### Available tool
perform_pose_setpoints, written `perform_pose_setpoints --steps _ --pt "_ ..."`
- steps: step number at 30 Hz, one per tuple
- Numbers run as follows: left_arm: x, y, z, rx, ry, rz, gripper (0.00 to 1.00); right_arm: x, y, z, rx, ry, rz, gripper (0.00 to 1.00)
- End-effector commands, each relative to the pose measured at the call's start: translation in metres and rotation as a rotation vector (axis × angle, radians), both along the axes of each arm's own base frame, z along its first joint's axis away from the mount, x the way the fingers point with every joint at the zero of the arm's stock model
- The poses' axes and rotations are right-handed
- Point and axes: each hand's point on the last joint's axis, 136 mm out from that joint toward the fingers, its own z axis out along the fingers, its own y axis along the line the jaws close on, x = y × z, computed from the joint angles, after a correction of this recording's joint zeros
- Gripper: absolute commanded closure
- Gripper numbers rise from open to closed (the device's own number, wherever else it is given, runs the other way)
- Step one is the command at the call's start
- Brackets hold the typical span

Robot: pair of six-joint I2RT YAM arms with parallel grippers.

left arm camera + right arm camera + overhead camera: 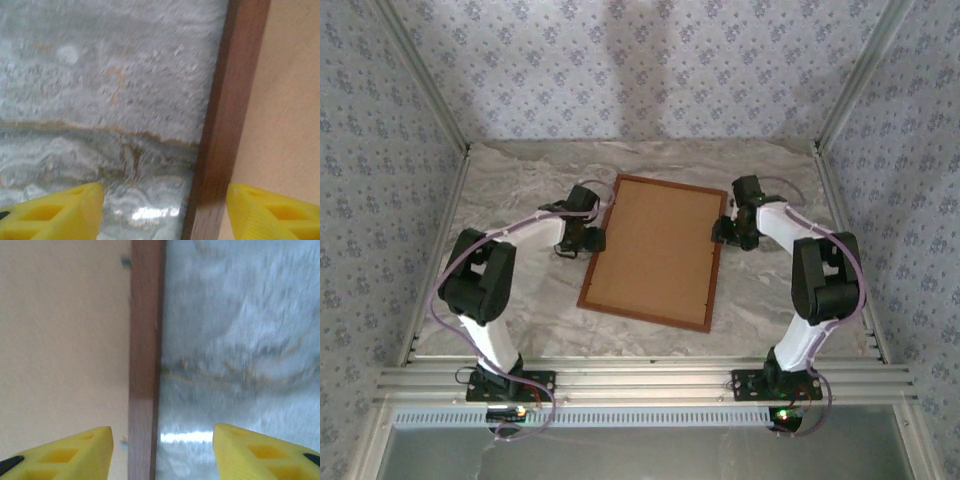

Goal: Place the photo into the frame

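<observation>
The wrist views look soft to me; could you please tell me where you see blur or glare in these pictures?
Left wrist: smeared marbled table, white glare low by the frame. Right wrist: similar smear, a glare strip beside the frame. Top external: sharper, evenly lit, faint shadow on the back wall.

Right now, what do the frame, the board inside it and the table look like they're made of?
Frame: reddish-brown wood, apparently stained, low sheen, with faint lengthwise streaks.
Board: likely cardboard or fibreboard; matte tan, flat and uniform.
Table: marble-look grey-white veining with glossy glare. Real stone or a printed surface, can't tell.
</observation>
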Motion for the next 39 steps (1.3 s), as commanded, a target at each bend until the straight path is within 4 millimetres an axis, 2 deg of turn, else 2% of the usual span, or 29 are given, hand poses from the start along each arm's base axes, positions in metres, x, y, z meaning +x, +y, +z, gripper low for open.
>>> perform_pose_setpoints --steps 1,3,8,13,16,19,22,25,28,32,33,39 --pt "0.008 0.008 0.000 0.100 -0.015 -0.020 0.40 -0.023 0.016 -0.002 0.026 0.016 0.026 0.41" --pt "0.009 0.011 -0.003 0.124 -0.003 -0.016 0.43 -0.038 0.022 -0.008 0.008 0.042 0.047 0.40" --pt "0.010 0.014 -0.013 0.157 0.030 -0.017 0.43 -0.072 0.039 -0.019 0.017 0.077 0.081 0.40" --pt "0.015 0.022 -0.017 0.186 0.051 0.012 0.40 -0.093 0.073 -0.023 0.079 0.095 0.142 0.41" --pt "0.022 0.028 -0.004 0.196 0.027 0.036 0.36 -0.101 0.106 -0.017 0.152 0.084 0.191 0.43" --pt "0.035 0.038 0.022 0.197 -0.020 0.067 0.32 -0.102 0.139 -0.005 0.230 0.053 0.253 0.44" --pt "0.045 0.048 0.050 0.190 -0.067 0.102 0.30 -0.096 0.142 0.004 0.209 0.026 0.279 0.44" --pt "0.032 0.053 0.064 0.168 -0.055 0.115 0.28 -0.078 0.124 0.015 0.139 -0.027 0.273 0.44" --pt "0.006 0.056 0.064 0.130 -0.016 0.139 0.27 -0.045 0.102 0.029 0.079 -0.098 0.266 0.41" --pt "-0.043 0.063 0.047 0.062 0.076 0.204 0.23 0.008 0.076 0.038 0.000 -0.159 0.254 0.35" --pt "-0.055 0.064 0.043 0.041 0.102 0.221 0.02 0.026 0.071 0.044 -0.014 -0.182 0.257 0.32" --pt "-0.109 0.065 0.023 -0.114 0.169 0.386 0.02 0.097 0.054 0.040 -0.113 -0.173 0.349 0.18"
